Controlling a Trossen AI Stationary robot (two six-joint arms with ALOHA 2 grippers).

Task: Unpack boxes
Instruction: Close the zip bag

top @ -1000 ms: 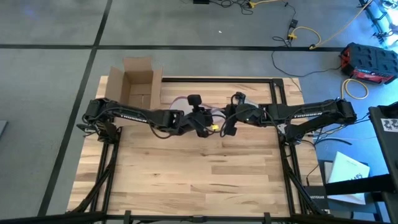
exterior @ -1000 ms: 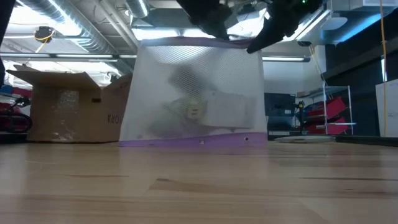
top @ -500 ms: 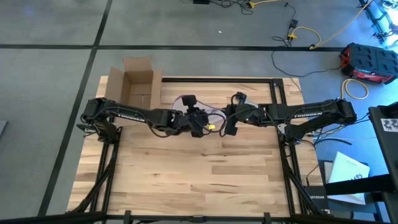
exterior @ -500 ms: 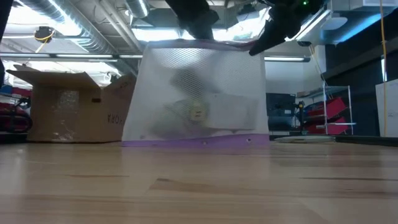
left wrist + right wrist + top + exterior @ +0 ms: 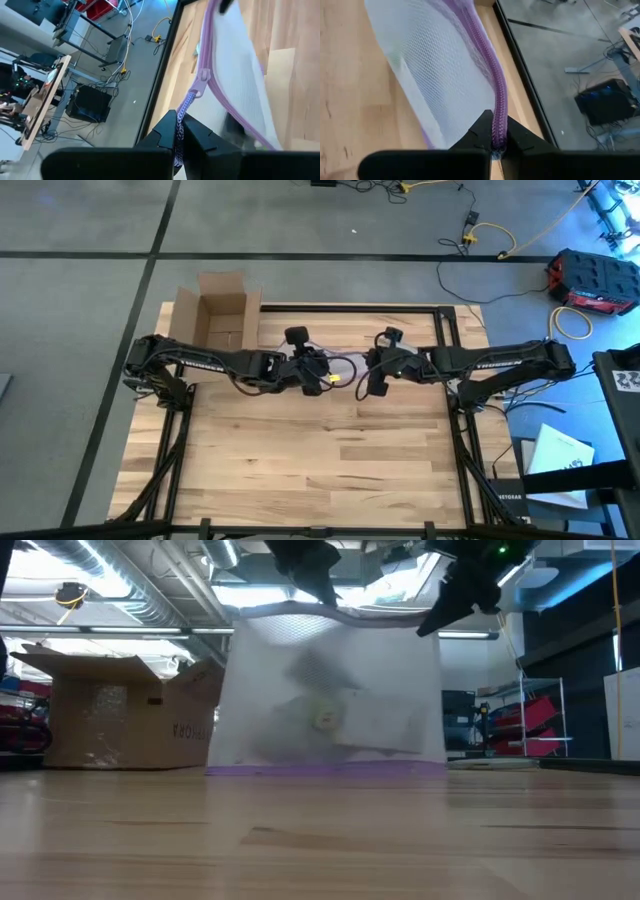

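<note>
Grey floor with taped lines surrounds my pale wooden table (image 5: pixel 300 470), with loose cables and a red case lying off beyond it. On the table, the cardboard box (image 5: pixel 215 320) sits at the far left corner, flaps open, nothing touching it; from table height I see it standing (image 5: pixel 110 710) behind and to the left of the bag, with inverted black lettering on the side flap. Between my two arms, near the middle of the far half of the table, hangs the mesh bag (image 5: pixel 335 690) with a purple zip edge — its bottom seam is down on the wood, its top edge held up at both ends. My left gripper (image 5: pixel 180 131) is clenched on the purple pull cord of the zip slider (image 5: pixel 202 80), fingers pinched tight on it. My right gripper (image 5: pixel 498 131) is clamped on the purple zip edge at the bag's other end. From above, the left gripper (image 5: pixel 318 375) and right gripper (image 5: pixel 368 380) face each other near one another, the bag's top edge stretched between them. Blurred contents show through the mesh — I cannot tell what they are.
</note>
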